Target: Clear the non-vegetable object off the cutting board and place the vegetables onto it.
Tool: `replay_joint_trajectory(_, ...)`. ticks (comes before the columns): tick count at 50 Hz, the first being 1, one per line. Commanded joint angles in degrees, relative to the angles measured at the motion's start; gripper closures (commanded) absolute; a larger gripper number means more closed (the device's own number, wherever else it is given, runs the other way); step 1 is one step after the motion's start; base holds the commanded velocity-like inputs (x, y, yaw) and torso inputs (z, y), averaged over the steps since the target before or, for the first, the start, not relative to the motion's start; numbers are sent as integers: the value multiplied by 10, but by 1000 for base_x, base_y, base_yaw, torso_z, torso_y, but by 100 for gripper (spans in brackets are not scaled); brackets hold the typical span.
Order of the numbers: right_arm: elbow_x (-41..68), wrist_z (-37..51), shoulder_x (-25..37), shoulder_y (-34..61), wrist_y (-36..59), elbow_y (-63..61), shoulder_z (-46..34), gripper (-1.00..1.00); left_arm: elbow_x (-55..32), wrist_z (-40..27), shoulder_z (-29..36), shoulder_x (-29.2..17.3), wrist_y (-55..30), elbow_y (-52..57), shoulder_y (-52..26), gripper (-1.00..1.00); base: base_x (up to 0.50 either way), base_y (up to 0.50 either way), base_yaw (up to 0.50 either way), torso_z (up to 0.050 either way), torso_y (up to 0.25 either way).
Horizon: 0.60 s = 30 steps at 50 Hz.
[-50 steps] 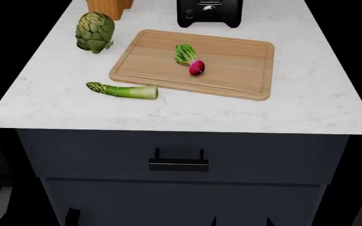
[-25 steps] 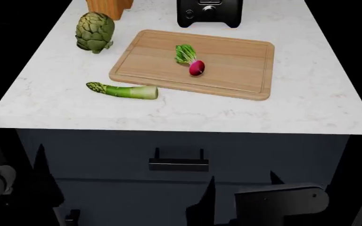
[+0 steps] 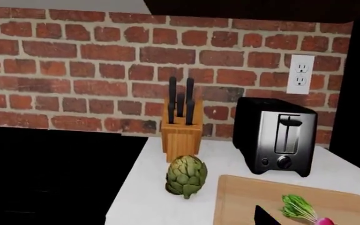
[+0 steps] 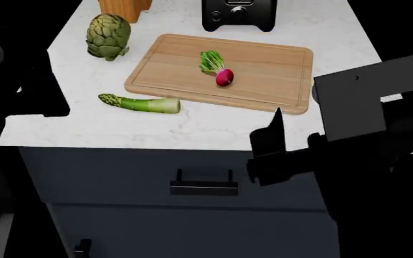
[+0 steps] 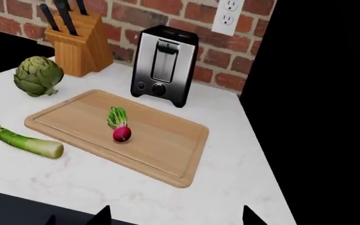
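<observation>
The red radish (image 4: 223, 77) with green leaves lies in the middle of the light-wood cutting board (image 4: 178, 70). It also shows in the right wrist view (image 5: 121, 132) and the left wrist view (image 3: 305, 210). The artichoke (image 4: 108, 36) stands on the counter left of the board. The asparagus stalk (image 4: 140, 103) lies in front of the board's left end. My right gripper (image 4: 292, 134) is open and empty, above the counter's front edge near the board's right front corner. Its fingertips (image 5: 101, 215) stand wide apart. My left gripper shows one fingertip (image 3: 262, 218) far off centre; it is open and empty.
A wooden knife block (image 4: 122, 8) and a black toaster (image 4: 239, 15) stand at the back of the white counter (image 4: 63, 118). A brick wall with an outlet (image 3: 300, 74) rises behind. A drawer handle (image 4: 204, 185) is below the counter's front edge. My left arm (image 4: 20, 80) covers the counter's left edge.
Both arms have risen into the head view. The right arm now stands by the board's right front corner, the left arm over the counter's left edge. The food has not moved.
</observation>
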Motion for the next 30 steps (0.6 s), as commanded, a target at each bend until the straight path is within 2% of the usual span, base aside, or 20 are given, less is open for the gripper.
replay_joint_trajectory(1, 324, 199, 109, 177, 47, 117, -20, -100, -18, 23, 18, -8, -49, -95, -133, -100, 0, 0, 0, 0, 0)
replay_joint_trajectory(8, 343, 189, 128, 289, 37, 208, -64, -100, -12, 30, 31, -11, -47, -160, -217, -100, 0, 0, 0, 0, 0)
replay_joint_trajectory(11, 347, 175, 136, 331, 37, 234, -83, -100, 9, 28, 48, -14, -3, -189, -237, -100, 0, 0, 0, 0, 0)
replay_joint_trajectory(14, 358, 174, 141, 365, 39, 255, -84, -100, -2, 28, 39, -9, -25, -204, -255, -100, 0, 0, 0, 0, 0)
replay_joint_trajectory(30, 411, 208, 159, 379, 25, 266, -105, -100, -20, 33, 34, -16, -40, -187, -265, -100, 478, 0, 0, 0, 0)
